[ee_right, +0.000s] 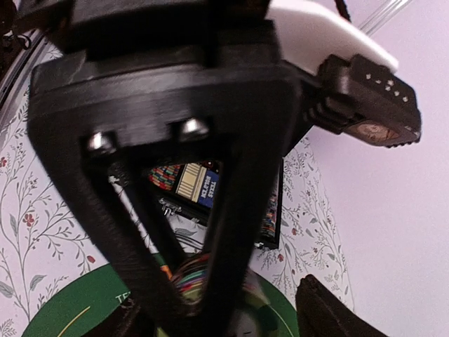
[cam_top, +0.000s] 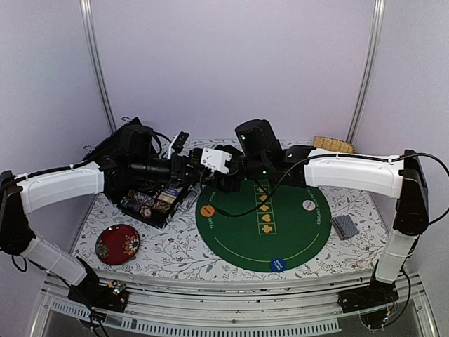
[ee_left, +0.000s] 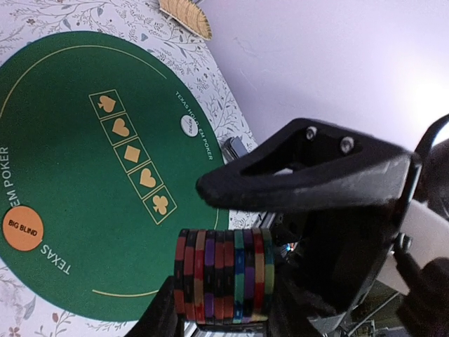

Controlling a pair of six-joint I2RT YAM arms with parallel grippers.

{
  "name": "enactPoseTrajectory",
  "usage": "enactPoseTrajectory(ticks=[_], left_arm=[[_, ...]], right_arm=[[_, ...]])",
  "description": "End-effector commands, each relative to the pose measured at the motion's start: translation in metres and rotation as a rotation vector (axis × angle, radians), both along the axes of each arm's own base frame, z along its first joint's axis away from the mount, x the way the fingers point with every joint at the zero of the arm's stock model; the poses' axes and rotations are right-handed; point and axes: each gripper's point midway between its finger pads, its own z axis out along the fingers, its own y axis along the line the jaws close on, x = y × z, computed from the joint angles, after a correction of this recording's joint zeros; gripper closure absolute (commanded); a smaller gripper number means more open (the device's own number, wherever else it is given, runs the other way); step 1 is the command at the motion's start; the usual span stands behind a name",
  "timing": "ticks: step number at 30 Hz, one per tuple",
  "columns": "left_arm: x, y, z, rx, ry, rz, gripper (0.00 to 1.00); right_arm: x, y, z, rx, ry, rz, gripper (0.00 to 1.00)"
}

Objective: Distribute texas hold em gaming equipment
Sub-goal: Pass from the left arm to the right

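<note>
My left gripper [ee_left: 226, 307] is clamping the chip stack [ee_left: 223, 275]; right gripper [ee_right: 231, 319] width: cannot tell. Releasing early is risking spillage.

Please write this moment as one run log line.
left gripper: holds chip stack | right gripper: at the stack, grip unclear | orange disc: on green mat

Striped chip stack [ee_left: 223, 275] in left tool [ee_left: 223, 309]

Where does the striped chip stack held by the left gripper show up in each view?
Left wrist: chip stack at bottom centre, seen edge-on.
Right wrist: bottom centre, coloured edges only, partly hidden.
Top external: not visible, covered by the wrists.
Shared landmark: the green mat.
</note>
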Motion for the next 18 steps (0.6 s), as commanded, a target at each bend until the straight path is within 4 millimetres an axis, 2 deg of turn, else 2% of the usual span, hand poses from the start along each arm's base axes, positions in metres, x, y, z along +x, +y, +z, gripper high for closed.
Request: enactPoseTrajectory(ticks=[1, 10, 11, 13, 18], left_arm=[[-0.0073, -0.0047, 0.0178, -0.053, -0.049, -0.039, 1.00], [-0.0074, -0.0050, 0.0190, -0.057, -0.056, -0.042, 1.00], [-0.0075, -0.0053, 0.0179, -0.056, -0.054, -0.044, 1.00], [-0.0077, -0.0056, 0.0178, -0.056, -0.054, -0.044, 1.00], [-0.0069, -0.0065, 0.0136, -0.055, -0.043, -0.047, 1.00]], right_arm=[[0.0116, 0.0089, 0.0081, 0.021, -0.046, 0.022, 0.39], [0.0174, 0.0086, -0.0002, -0.017, -0.079, 0.013, 0.38], [0.0175, 0.0086, 0.0004, -0.016, -0.079, 0.013, 0.41], [0.0166, 0.0087, 0.0008, -0.015, -0.076, 0.014, 0.53], [0.0150, 0.0066, 0.0066, -0.004, -0.080, 0.011, 0.68]])
